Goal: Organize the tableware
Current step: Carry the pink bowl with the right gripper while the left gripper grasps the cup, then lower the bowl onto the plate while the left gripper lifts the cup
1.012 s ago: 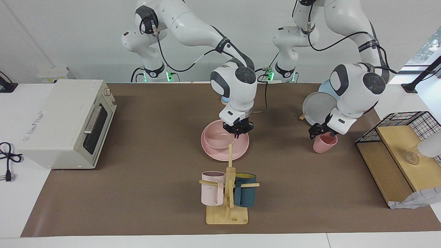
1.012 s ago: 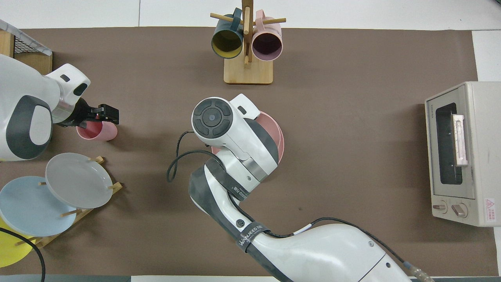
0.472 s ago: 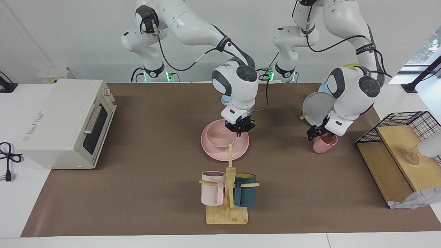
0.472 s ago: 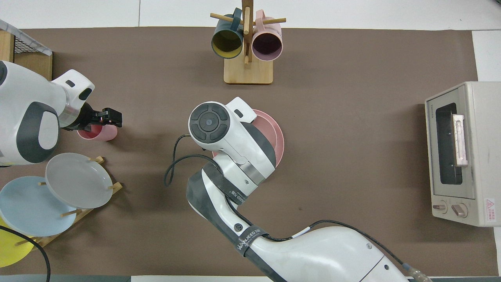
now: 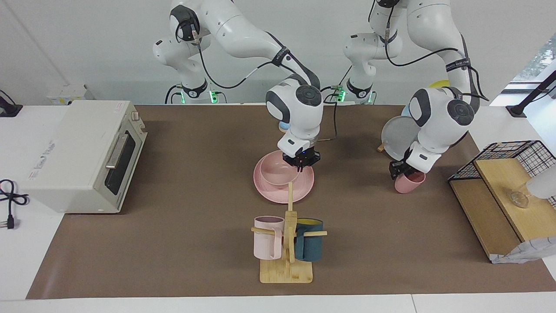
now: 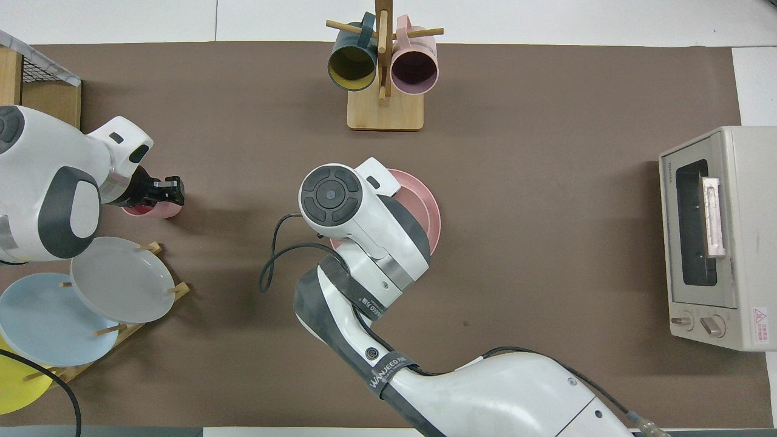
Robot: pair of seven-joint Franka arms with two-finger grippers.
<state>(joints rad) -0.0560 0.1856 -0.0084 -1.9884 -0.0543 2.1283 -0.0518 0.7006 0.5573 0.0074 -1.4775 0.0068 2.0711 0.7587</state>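
From across the table, I see my right gripper [image 5: 300, 163] low over the pink bowl [image 5: 278, 173], which sits on the pink plate [image 5: 283, 182] at the middle of the table; its jaws look narrow at the bowl's rim on the side toward the left arm, though I cannot tell whether they actually pinch it. My left gripper [image 5: 402, 168] is down at the pink cup [image 5: 409, 181], toward the left arm's end of the table, just beside the rack of grey and blue plates [image 5: 402, 135]; how its jaws stand I cannot tell. From overhead, the right arm hides the bowl entirely and leaves only an edge of the plate [image 6: 425, 203] showing, while the left gripper [image 6: 162, 193] covers much of the cup [image 6: 152, 210]. My worry is that a one-sided rim grip could tip the cup over on the table, and a gripper lifting off the bowl could drag it off centre on the plate.
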